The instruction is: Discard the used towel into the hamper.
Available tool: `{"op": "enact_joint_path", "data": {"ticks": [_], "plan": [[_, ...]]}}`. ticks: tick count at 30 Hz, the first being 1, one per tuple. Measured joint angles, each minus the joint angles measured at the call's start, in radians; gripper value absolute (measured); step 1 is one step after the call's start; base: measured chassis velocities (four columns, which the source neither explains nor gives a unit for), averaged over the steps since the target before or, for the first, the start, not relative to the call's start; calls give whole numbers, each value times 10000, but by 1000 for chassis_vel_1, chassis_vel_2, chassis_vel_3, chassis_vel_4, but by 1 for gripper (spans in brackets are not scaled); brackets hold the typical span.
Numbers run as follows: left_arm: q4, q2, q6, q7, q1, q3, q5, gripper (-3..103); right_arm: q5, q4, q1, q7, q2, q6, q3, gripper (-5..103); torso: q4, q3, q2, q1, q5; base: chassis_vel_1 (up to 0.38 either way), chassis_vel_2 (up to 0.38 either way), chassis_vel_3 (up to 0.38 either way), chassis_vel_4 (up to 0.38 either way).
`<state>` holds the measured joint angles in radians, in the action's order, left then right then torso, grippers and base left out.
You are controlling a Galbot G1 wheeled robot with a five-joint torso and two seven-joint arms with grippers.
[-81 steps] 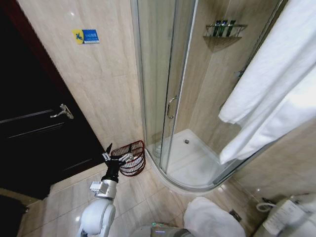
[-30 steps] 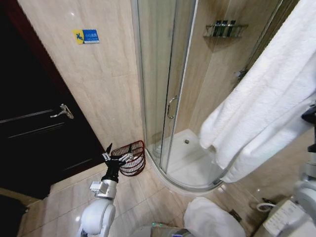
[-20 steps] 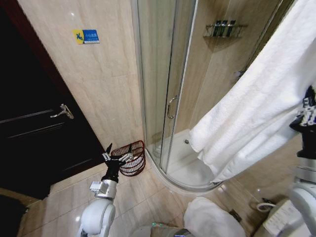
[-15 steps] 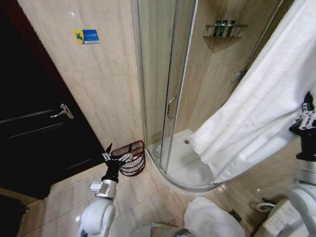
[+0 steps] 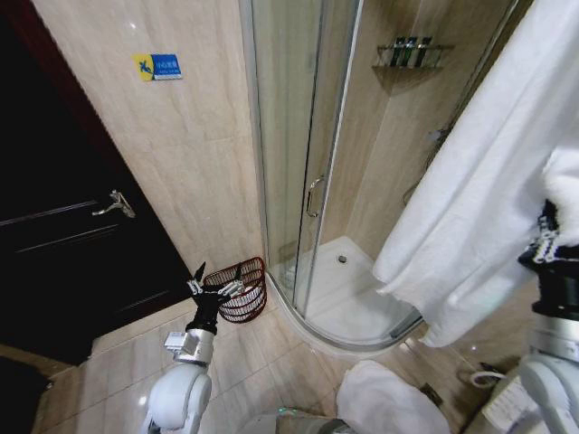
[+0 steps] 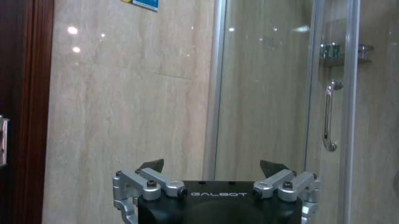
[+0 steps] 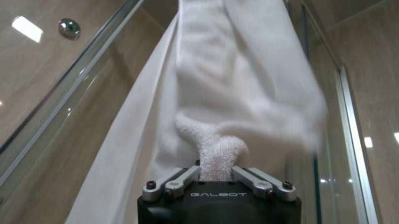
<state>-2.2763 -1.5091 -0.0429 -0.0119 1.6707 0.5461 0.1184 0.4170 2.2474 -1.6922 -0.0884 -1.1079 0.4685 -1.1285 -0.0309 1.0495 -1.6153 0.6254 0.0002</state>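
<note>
Towel (image 7: 218, 158) in right gripper (image 7: 217, 179).

One towel (image 5: 479, 208), one hamper (image 5: 242, 287), two grippers.

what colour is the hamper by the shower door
Dark red-brown wire, seen best in the head view: the hamper stands on the floor beside the shower.

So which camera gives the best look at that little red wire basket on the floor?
The head view: the hamper stands whole on the floor by the shower door, just behind the left end effector. The left wrist view faces the wall above it; the right wrist view faces the towel.
</note>
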Motion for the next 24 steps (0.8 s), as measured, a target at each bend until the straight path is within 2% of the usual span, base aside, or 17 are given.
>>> {"op": "enact_joint_path", "data": {"ticks": [6, 18, 20, 24], "plan": [[0, 0, 0, 0, 0, 0, 0, 100, -203, 34, -134, 294, -228, 614, -17, 5, 0, 0, 0, 0, -1, 0, 0, 0, 0], [0, 0, 0, 0, 0, -1, 0, 100, -364, 317, -268, 336, -342, 670, -120, 5, -1, 0, 0, 0, -4, 0, 0, 0, 0], [0, 2, 0, 0, 0, 1, 0, 100, -395, 157, -316, 365, -347, 633, -81, 5, -2, 1, 1, 2, 9, 0, 0, 0, 0], [0, 0, 0, 0, 0, 0, 0, 100, -393, 55, -354, 362, -435, 683, -23, 5, 2, -1, 0, 1, -4, 0, 0, 0, 0]]}}
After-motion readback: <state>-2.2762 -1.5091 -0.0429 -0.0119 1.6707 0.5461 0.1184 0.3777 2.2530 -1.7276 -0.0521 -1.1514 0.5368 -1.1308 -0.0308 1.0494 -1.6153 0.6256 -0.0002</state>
